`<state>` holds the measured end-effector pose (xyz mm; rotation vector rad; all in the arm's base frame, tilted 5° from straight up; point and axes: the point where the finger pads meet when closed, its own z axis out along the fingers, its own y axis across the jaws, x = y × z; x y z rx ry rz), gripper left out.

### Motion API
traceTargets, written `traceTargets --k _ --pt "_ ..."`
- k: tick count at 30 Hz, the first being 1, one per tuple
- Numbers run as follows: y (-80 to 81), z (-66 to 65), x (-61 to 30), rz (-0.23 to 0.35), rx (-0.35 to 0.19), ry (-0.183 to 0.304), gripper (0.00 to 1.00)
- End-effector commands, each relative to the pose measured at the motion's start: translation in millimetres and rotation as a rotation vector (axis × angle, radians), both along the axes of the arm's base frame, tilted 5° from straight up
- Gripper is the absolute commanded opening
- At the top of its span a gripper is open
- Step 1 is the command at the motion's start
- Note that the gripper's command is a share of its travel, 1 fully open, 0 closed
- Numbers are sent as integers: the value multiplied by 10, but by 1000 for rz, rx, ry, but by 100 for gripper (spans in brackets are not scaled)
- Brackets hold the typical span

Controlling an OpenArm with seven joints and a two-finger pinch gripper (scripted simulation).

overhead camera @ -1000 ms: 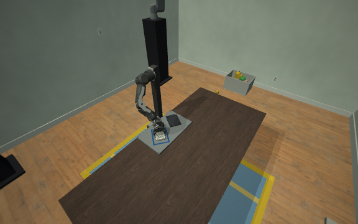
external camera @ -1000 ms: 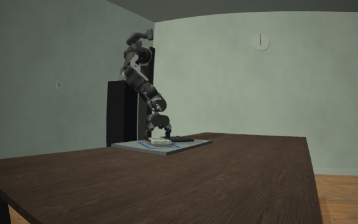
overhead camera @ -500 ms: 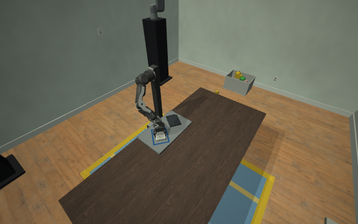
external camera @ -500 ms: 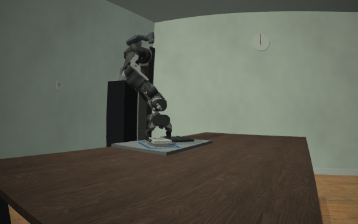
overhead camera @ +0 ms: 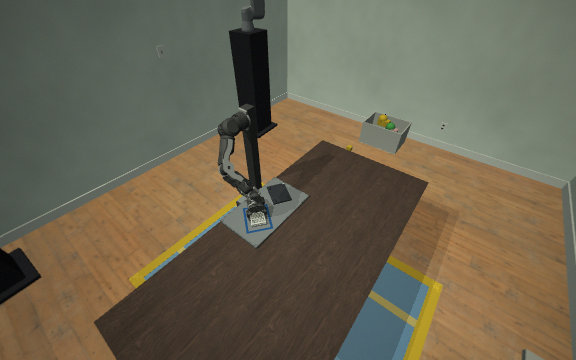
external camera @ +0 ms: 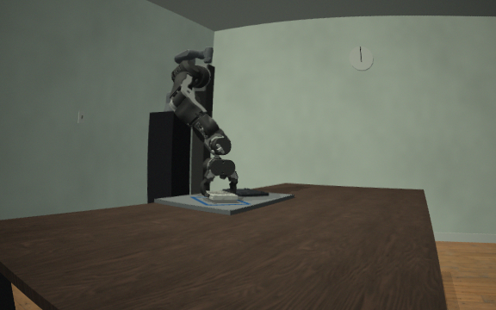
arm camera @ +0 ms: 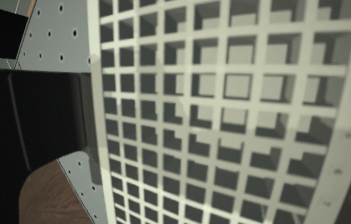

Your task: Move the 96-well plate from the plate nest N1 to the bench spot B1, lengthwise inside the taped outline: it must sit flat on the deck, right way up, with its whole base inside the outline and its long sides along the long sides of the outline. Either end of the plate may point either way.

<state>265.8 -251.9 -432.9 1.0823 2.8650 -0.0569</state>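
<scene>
The white 96-well plate (overhead camera: 258,218) lies inside the blue taped outline on the grey deck. In the exterior view the plate (external camera: 222,196) looks level and low over the deck, within the outline (external camera: 220,201). My gripper (overhead camera: 256,204) stands over the plate and is shut on it across its width; it also shows in the exterior view (external camera: 219,188). The wrist view is filled by the plate's grid of wells (arm camera: 226,115), seen very close. The black plate nest (overhead camera: 279,193) stands empty beside the outline.
The deck sits at one side of a long dark wooden table (overhead camera: 278,260). A black column (overhead camera: 252,80) with the arm's base stands behind it. A grey bin (overhead camera: 384,132) with toys stands on the floor far away.
</scene>
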Motion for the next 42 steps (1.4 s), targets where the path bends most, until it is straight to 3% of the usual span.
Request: traceTargets --k 1,42 --pt "17 -7 0 7 7 -1 0" --pt "14 -51 25 5 8 -8 0"
